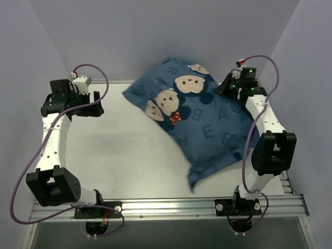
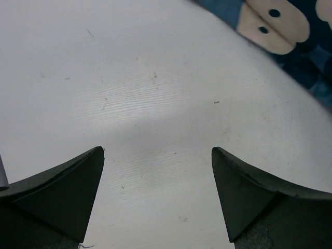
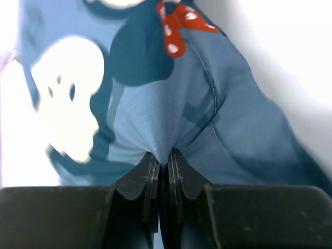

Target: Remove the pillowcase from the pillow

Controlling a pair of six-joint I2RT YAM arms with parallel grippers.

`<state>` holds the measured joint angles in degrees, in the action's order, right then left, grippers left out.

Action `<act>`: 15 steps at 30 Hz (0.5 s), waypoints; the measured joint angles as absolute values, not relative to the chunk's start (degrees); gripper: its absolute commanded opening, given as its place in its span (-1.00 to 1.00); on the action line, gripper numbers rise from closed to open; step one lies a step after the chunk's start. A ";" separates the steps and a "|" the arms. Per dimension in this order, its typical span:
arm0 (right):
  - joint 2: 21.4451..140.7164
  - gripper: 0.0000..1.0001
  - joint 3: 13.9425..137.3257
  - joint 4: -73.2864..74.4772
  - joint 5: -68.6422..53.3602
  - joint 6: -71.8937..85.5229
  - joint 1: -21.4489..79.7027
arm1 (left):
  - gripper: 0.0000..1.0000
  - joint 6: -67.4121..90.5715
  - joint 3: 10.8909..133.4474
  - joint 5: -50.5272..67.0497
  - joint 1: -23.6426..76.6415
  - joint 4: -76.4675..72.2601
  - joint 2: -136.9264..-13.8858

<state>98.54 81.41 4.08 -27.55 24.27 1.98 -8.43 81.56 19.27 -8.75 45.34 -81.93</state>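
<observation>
Foreground, left: the left gripper [image 1: 89, 104] hovers over the table [image 1: 129, 161], jaws spread wide and empty, well apart from the cloth. Middle ground, centre to right: the pillowcase [image 1: 207, 129] hangs limp and diagonal, its near corner by the right arm's base. It looks thin and flat; no bulge of the pillow shows, so the pillow is judged to be out. Background, at the cover's far right corner: the right gripper [image 3: 163, 158], jaws pinched together on a fold of blue fabric. Removal is judged done: the cover is off the pillow, and the right gripper swings it empty
</observation>
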 measured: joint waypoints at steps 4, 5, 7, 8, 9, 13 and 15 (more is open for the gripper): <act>98.00 -1.00 96.49 15.18 -16.40 18.76 -2.68 | 0.88 -9.10 83.70 20.05 -8.80 46.19 -80.73; 98.00 -1.00 100.49 17.15 -13.13 16.78 -1.34 | 0.88 -9.21 83.99 20.25 -8.82 46.37 -80.64; 97.93 -1.00 107.24 20.23 -5.32 11.99 4.56 | 0.88 -9.30 84.38 20.71 -8.93 46.63 -80.62; 97.93 -1.00 109.56 20.93 -1.85 9.69 8.95 | 0.88 -9.30 84.47 21.10 -9.02 46.72 -80.60; 97.91 -1.00 110.96 20.86 0.93 7.75 13.82 | 0.87 -9.30 84.49 21.41 -9.15 46.87 -80.60; 97.91 -1.00 106.48 16.36 8.47 2.61 35.73 | 0.88 -9.32 84.68 22.11 -9.74 47.51 -80.55; 97.93 -1.00 99.53 13.39 10.22 1.93 44.05 | 0.87 -9.41 84.68 22.44 -10.33 47.66 -80.36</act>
